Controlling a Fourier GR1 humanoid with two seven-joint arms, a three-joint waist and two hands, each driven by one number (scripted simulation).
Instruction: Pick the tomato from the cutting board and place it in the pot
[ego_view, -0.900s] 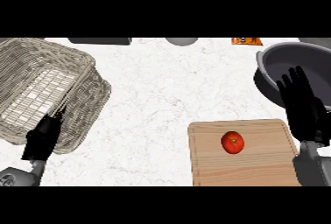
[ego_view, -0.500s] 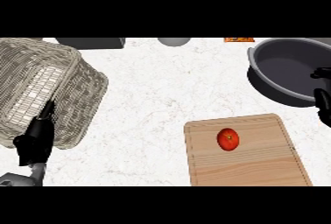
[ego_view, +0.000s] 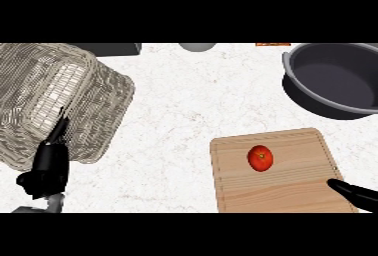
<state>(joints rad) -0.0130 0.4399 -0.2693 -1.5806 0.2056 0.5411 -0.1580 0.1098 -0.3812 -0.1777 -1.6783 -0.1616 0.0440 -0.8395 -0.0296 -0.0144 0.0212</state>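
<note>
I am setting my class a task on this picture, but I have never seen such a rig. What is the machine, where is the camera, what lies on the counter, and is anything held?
This is a humanoid robot's own view. The camera sits at its head and looks steeply down at a kitchen counter. The black shapes are its hands. The left hand rests open at the lower left, by a wicker basket. Only a tip of the right hand shows at the lower right, over a corner of the wooden cutting board. A tomato lies on the board, untouched. A grey pot stands at the upper right. Neither hand is seen holding anything.
</note>
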